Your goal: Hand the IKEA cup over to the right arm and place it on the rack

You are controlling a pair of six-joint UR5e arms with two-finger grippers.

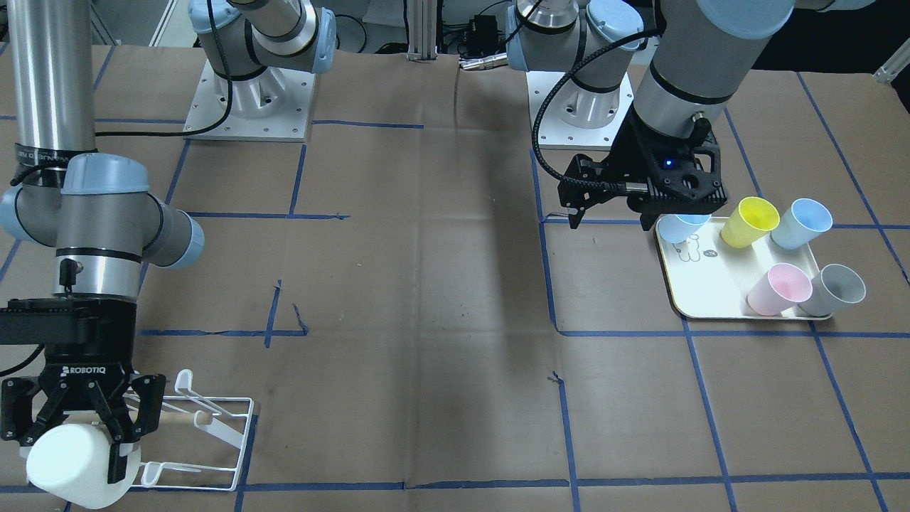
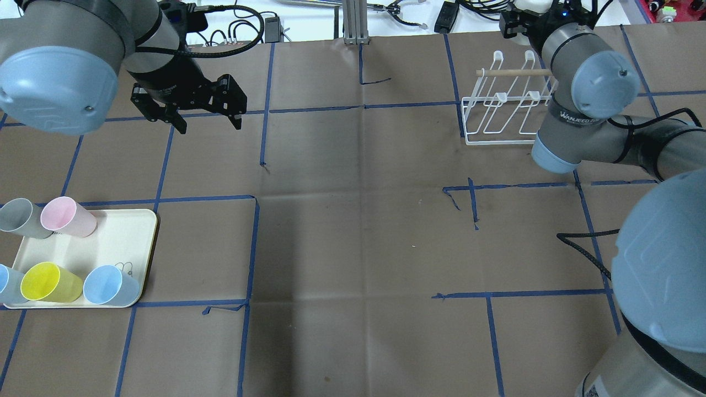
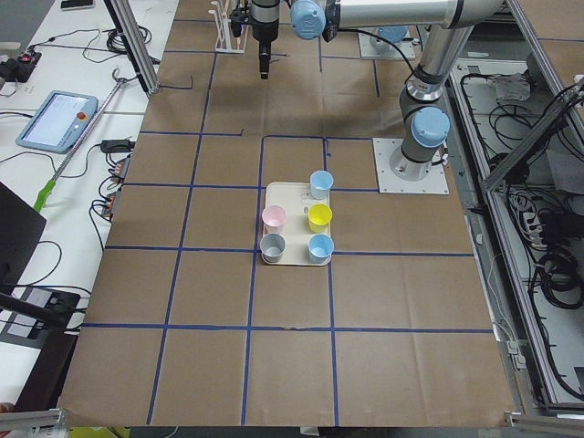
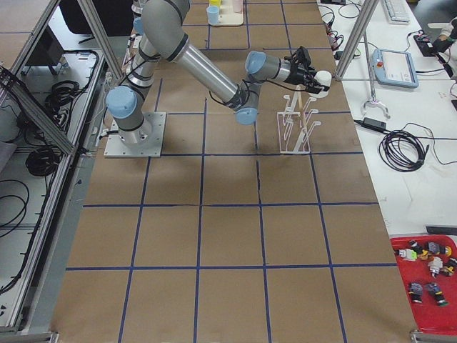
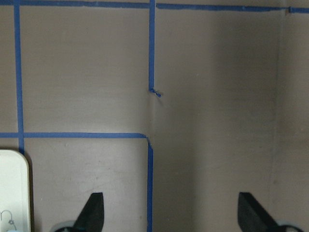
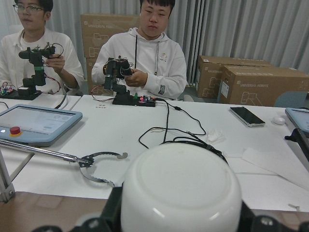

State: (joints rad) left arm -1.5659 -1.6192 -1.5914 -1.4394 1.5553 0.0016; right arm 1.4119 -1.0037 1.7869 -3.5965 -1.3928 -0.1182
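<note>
- The white cup [image 1: 71,466] is held on its side in the right claw [image 1: 92,435], whose black fingers are clenched around it.
- Cup and claw hang just beside the white wire rack [image 1: 220,427], near the end of its wooden dowel [image 2: 515,72]; whether cup and rack touch cannot be told.
- The rack stands on the bench [image 2: 353,231], at its far edge from the robot.
- The left claw [image 2: 208,122] is released, fingers spread wide with nothing between them, above bare bench.
- Near it lies a cream tray [image 2: 118,237] with five cups: grey, pink, yellow and two blue.
</note>
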